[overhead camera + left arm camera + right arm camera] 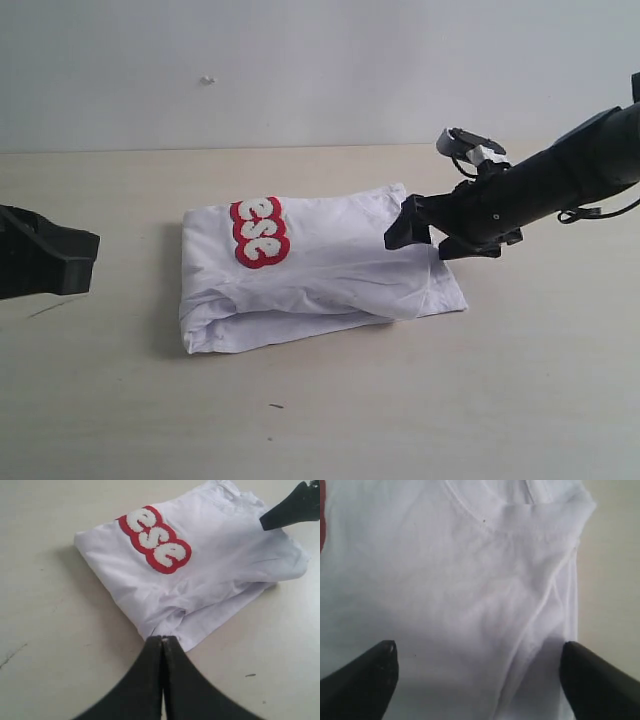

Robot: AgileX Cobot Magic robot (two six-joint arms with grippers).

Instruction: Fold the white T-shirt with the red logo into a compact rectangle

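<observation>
Your white T-shirt [330,280] lies folded into a rough rectangle mid-table [300,420], its layered edges facing 6 o'clock. At 9 o'clock from it, well apart from the cloth, your left gripper [162,642] has its fingers pressed together on nothing. The red logo [260,232] shows only "ese" at the shirt's 11 o'clock corner. At 2 o'clock your right gripper [477,647] hangs over the shirt's edge, fingers spread wide, holding nothing.
</observation>
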